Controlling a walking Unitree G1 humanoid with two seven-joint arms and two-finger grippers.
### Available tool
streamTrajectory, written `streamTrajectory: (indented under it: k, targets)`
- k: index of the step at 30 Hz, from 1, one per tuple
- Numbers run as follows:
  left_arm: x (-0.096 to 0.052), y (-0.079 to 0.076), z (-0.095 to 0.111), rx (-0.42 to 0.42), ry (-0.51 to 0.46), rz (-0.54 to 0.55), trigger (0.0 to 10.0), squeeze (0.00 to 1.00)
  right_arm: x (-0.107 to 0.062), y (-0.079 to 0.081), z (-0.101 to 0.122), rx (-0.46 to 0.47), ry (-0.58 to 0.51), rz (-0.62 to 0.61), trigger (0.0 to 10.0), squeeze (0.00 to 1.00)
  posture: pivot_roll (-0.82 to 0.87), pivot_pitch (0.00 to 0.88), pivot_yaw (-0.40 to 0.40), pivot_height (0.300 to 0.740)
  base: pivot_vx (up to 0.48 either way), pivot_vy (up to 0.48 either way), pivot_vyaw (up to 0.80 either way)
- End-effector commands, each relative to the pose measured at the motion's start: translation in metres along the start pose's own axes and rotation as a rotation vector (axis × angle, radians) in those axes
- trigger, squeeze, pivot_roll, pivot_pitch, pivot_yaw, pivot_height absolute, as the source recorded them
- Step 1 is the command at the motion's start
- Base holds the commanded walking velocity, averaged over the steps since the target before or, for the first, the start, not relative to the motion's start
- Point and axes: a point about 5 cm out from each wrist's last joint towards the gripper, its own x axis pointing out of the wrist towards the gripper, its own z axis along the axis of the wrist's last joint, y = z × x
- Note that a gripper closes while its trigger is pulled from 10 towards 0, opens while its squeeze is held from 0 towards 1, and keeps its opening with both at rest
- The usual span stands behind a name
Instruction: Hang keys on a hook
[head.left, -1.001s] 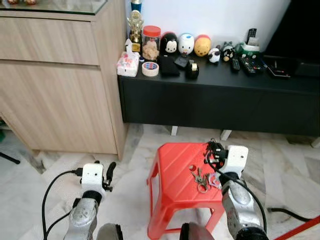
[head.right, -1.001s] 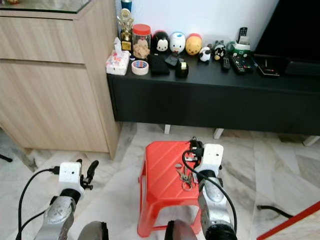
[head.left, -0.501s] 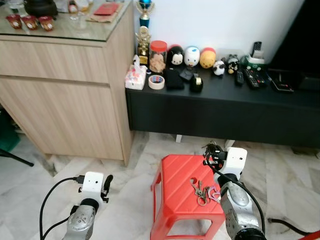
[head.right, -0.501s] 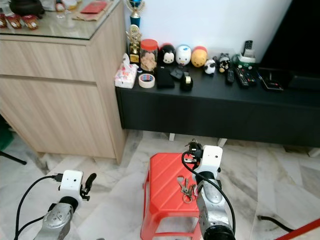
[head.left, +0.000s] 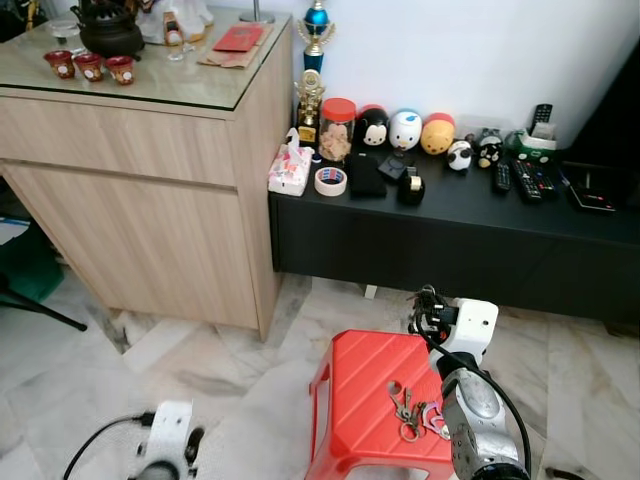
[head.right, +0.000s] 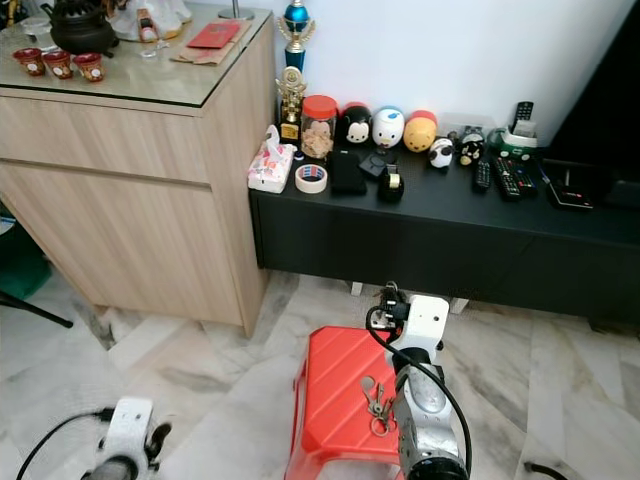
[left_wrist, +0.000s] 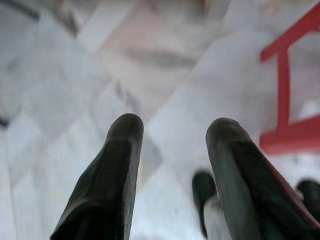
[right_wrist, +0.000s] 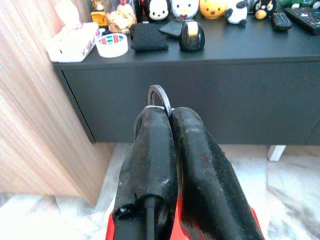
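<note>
The right claw (right_wrist: 167, 130) is pressed closed on a thin metal split ring (right_wrist: 159, 95) with small dark pieces hanging from it, while the small bunch of silver keys (head.left: 408, 410) lies on the red plastic stool (head.left: 365, 405); the ring pokes out just past the black fingertips, so the hold looks shallow, and a jolt while walking could let the ring slip and fall onto the stool or the marble floor (head.left: 200, 350). The left claw (left_wrist: 172, 150) hangs low over the floor with its fingers spread, holding nothing. No hook can be made out here, so my guess is that the robot has yet to find one, and searching with a swinging load is the main hazard (the hanging pieces may snag the black cable (head.right: 385, 325) looped at the wrist). The long black low tabletop (head.left: 480, 200) ahead is crowded with round cartoon figurines (head.left: 405, 128), a roll of tape (head.left: 330, 181) and remote controls (head.left: 525, 180); a careless reach there could knock them over, and the stool could trip its feet.
</note>
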Motion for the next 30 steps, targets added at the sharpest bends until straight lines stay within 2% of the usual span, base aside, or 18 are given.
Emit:
streamTrajectory:
  k: [1, 2, 4, 14, 24, 30]
  targets:
    - [-0.003, 0.0, -0.01, -0.019, 0.044, -0.001, 10.0, 0.0, 0.0, -0.003, 0.005, 0.009, -0.024, -0.015, 10.0, 0.0, 0.04, 0.0, -0.093, 0.74, 0.0, 0.0, 0.0]
    - [-0.005, -0.001, -0.014, -0.055, 0.048, -0.001, 10.0, 0.0, -0.001, -0.003, 0.004, 0.01, -0.022, -0.016, 10.0, 0.0, 0.04, 0.0, -0.096, 0.74, 0.0, 0.0, 0.0]
    - [-0.005, -0.002, -0.014, -0.073, 0.04, -0.002, 10.0, 0.0, -0.002, -0.003, 0.004, 0.007, -0.018, -0.017, 10.0, 0.0, 0.04, 0.0, -0.1, 0.74, 0.0, 0.0, 0.0]
    - [-0.001, -0.011, -0.002, -0.072, -0.001, -0.037, 10.0, 0.0, 0.001, -0.002, 0.006, 0.016, -0.018, -0.021, 10.0, 0.0, 0.04, 0.0, -0.11, 0.74, 0.0, 0.0, 0.0]
    - [-0.002, -0.017, -0.004, -0.081, 0.0, -0.055, 10.0, 0.0, -0.002, -0.008, 0.008, 0.026, -0.022, -0.038, 10.0, 0.0, 0.03, 0.0, -0.113, 0.74, -0.267, 0.0, 0.0]
    - [-0.005, -0.018, -0.012, -0.091, 0.022, -0.054, 10.0, 0.0, -0.001, -0.003, 0.008, 0.037, -0.022, -0.031, 10.0, 0.0, 0.04, 0.0, -0.116, 0.74, -0.277, 0.0, 0.0]
